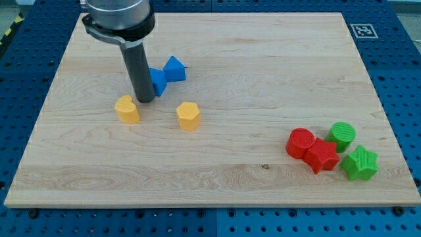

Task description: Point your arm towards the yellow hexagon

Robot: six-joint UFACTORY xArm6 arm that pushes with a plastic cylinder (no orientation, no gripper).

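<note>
The yellow hexagon stands on the wooden board, left of the middle. My tip rests on the board to the hexagon's upper left, about a block's width away and not touching it. A second yellow block, perhaps heart-shaped, sits just to the tip's lower left, very close to it. A blue block is right behind the rod, partly hidden by it.
A blue triangular block sits next to the other blue block, on its upper right. At the lower right a red cylinder, red star, green cylinder and green star cluster together. A black-and-white marker is at the board's top right corner.
</note>
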